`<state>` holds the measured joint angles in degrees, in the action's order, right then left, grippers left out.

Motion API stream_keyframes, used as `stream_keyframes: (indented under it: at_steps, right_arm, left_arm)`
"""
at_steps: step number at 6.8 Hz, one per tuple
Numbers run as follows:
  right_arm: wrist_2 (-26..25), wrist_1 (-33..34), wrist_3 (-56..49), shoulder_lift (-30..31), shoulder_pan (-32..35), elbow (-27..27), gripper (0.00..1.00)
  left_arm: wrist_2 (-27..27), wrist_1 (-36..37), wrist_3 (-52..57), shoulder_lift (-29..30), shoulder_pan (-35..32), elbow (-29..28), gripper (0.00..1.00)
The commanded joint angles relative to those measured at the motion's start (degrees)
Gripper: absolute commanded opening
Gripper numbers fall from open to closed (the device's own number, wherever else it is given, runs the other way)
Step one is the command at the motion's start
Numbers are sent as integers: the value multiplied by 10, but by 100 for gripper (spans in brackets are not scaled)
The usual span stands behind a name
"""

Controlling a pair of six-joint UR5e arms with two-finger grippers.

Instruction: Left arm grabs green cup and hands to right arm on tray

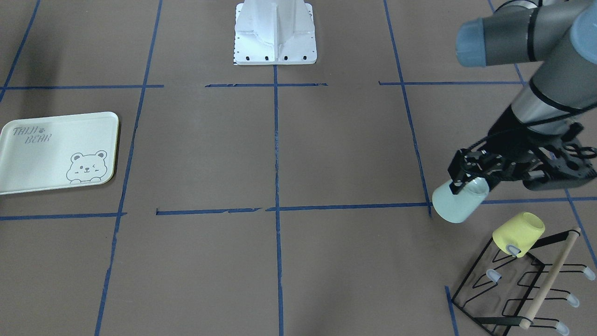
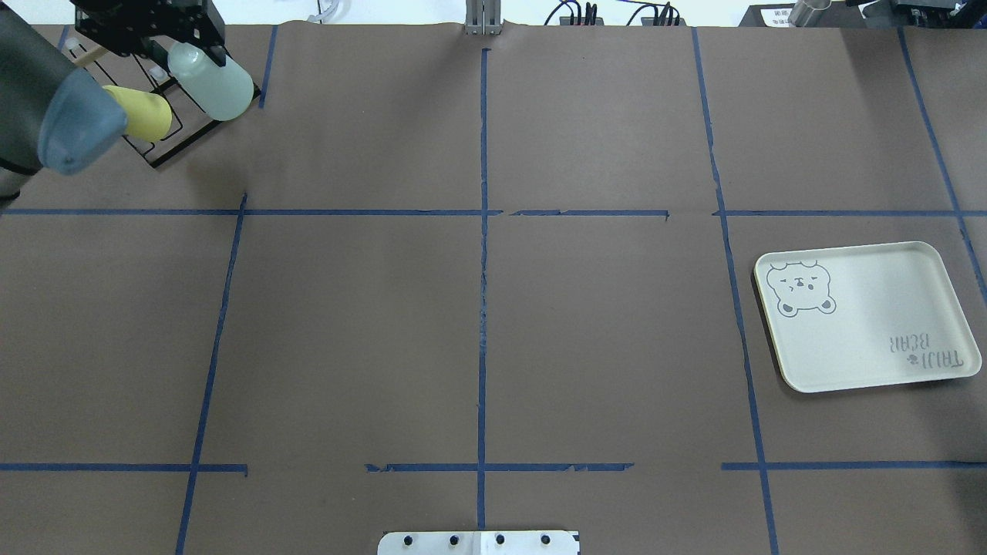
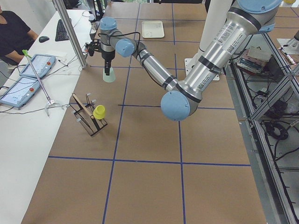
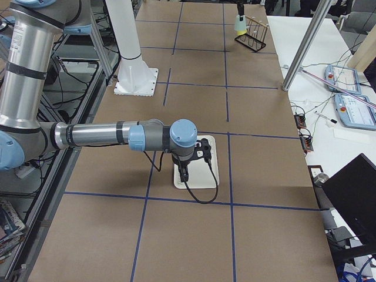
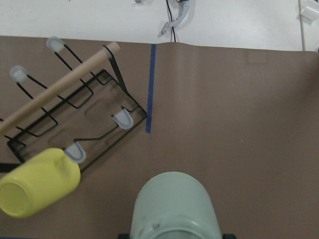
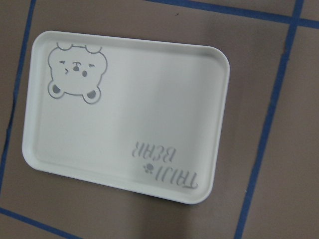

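My left gripper (image 1: 468, 183) is shut around the base end of the pale mint-green cup (image 1: 454, 205) and holds it tilted above the table, beside the black wire rack (image 1: 513, 289). The cup also shows in the overhead view (image 2: 216, 85) and fills the bottom of the left wrist view (image 5: 174, 209). The cream tray with the bear drawing (image 1: 46, 149) lies flat far across the table, and it is bare (image 6: 124, 124). My right gripper (image 4: 185, 173) hangs over the tray; it shows only in the exterior right view, so I cannot tell if it is open or shut.
A yellow cup (image 1: 518, 233) hangs upside down on a peg of the wire rack, close beside the green cup (image 5: 37, 189). The rack has a wooden bar (image 5: 60, 84). The white robot base (image 1: 275, 32) stands at the table's middle edge.
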<state>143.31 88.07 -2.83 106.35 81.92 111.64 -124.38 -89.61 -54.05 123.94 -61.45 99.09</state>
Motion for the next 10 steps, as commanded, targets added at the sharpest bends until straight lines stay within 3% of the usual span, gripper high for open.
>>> stream_keyframes:
  at_steps: [1,2,4,5,7,8,10]
  right_arm:
    - [-4,-165,242,-48,-114,-15,100]
    - [-26,-214,354,-86,-168,-16,100]
    - [-65,-303,568,-161,-270,-14,100]
    - [-98,-343,664,-209,-331,-15,100]
    - [-172,-390,795,-302,-434,-14,100]
    - [-184,-461,862,-320,-462,-15,100]
    - [-205,-680,1090,-321,-463,-19,100]
  left_arm:
    - [-1,-146,-185,-29,85,29,0]
    - [0,-321,-268,-68,103,16,0]
    - [5,-602,-461,-78,150,-48,0]
    - [5,-676,-525,-78,155,-58,0]
    - [5,-745,-617,-73,170,-58,0]
    - [7,-797,-660,-73,182,-58,0]
    - [83,-908,-730,-72,228,-61,0]
